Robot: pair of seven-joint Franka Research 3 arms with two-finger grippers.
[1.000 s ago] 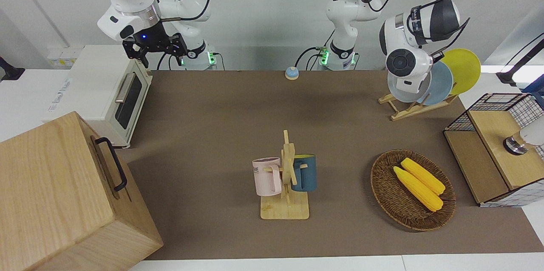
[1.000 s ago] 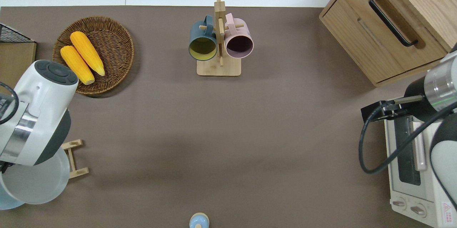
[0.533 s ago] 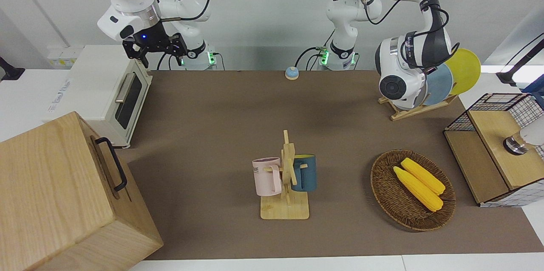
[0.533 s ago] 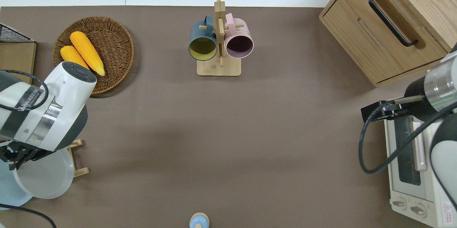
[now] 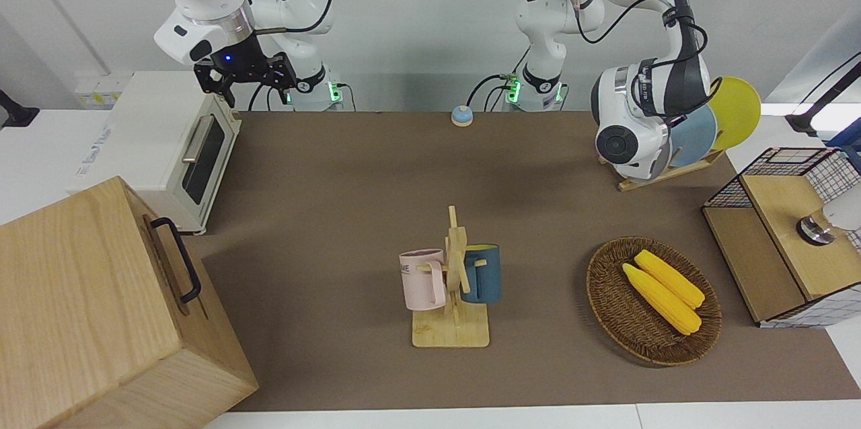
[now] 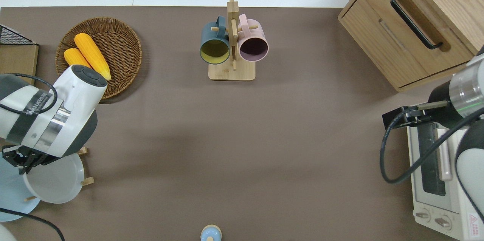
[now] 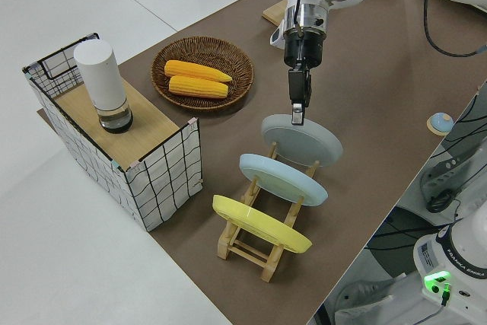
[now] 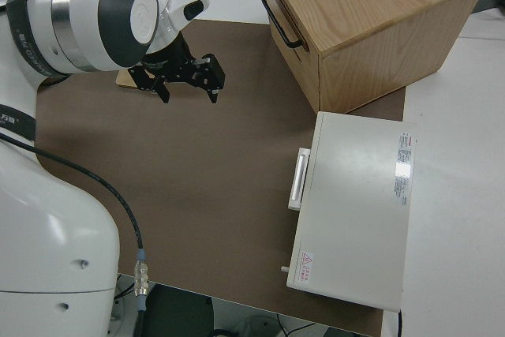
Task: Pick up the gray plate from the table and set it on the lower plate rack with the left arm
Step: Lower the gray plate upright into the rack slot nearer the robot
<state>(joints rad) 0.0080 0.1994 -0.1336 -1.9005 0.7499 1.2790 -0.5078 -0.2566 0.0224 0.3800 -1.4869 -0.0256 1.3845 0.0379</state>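
Note:
The gray plate (image 7: 304,138) leans tilted in the end slot of the lower plate rack (image 7: 251,245), the slot nearest the middle of the table (image 5: 336,180). It also shows in the overhead view (image 6: 56,182). My left gripper (image 7: 297,118) points more sideways than down and is shut on the plate's upper rim; in the overhead view it (image 6: 24,163) is partly hidden under the wrist. In the front view the wrist hides most of the plate. My right gripper (image 8: 188,91) is open, empty and parked.
A sky-blue plate (image 7: 281,179) and a yellow plate (image 7: 259,222) fill the rack's other slots. A wicker basket (image 5: 609,294) with corn and a wire crate (image 5: 780,234) lie farther out. A mug tree (image 5: 454,281), a bell (image 5: 461,115), a toaster oven (image 5: 168,140) and a wooden cabinet (image 5: 101,308) also stand on the table.
My left arm has come down with the gray plate, setting it lower and more tilted into the rack. The right arm has not moved.

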